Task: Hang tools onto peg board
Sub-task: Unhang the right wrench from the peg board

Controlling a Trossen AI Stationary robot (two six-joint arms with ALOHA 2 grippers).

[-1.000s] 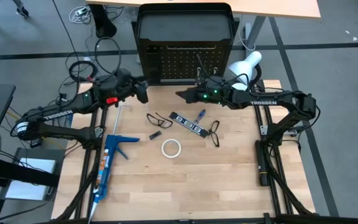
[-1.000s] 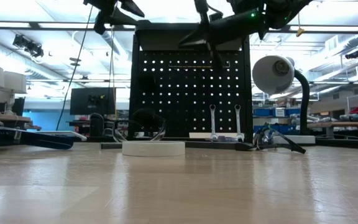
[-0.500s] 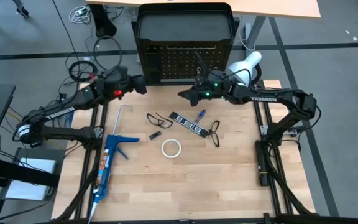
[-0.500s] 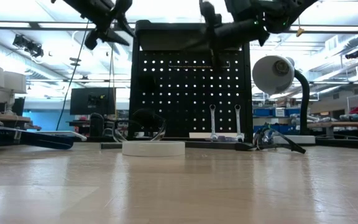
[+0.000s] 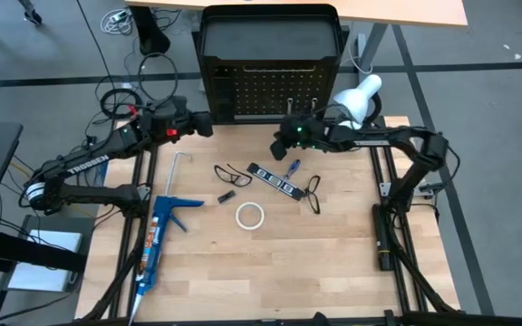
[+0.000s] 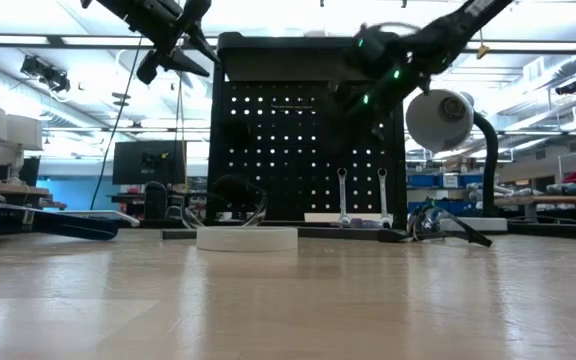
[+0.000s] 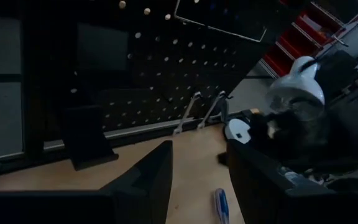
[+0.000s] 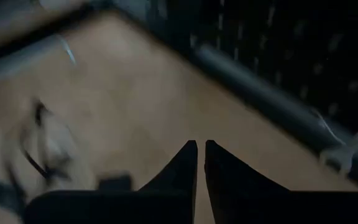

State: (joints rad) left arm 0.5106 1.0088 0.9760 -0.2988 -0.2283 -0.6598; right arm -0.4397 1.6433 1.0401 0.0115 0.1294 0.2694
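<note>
Pressing its fingertips almost together on nothing, the right gripper (image 5: 281, 140) hangs in front of the peg board (image 5: 270, 91), above the table's far edge. The left gripper (image 5: 205, 124), jaws parted and empty, sits off the board's left corner. Two silver wrenches (image 6: 362, 197) hang low on the board. On the table (image 5: 333, 263) lie the white tape ring (image 5: 249, 215), blue-handled screwdriver (image 5: 292, 167), black strip (image 5: 274, 180) and two pairs of glasses
</note>
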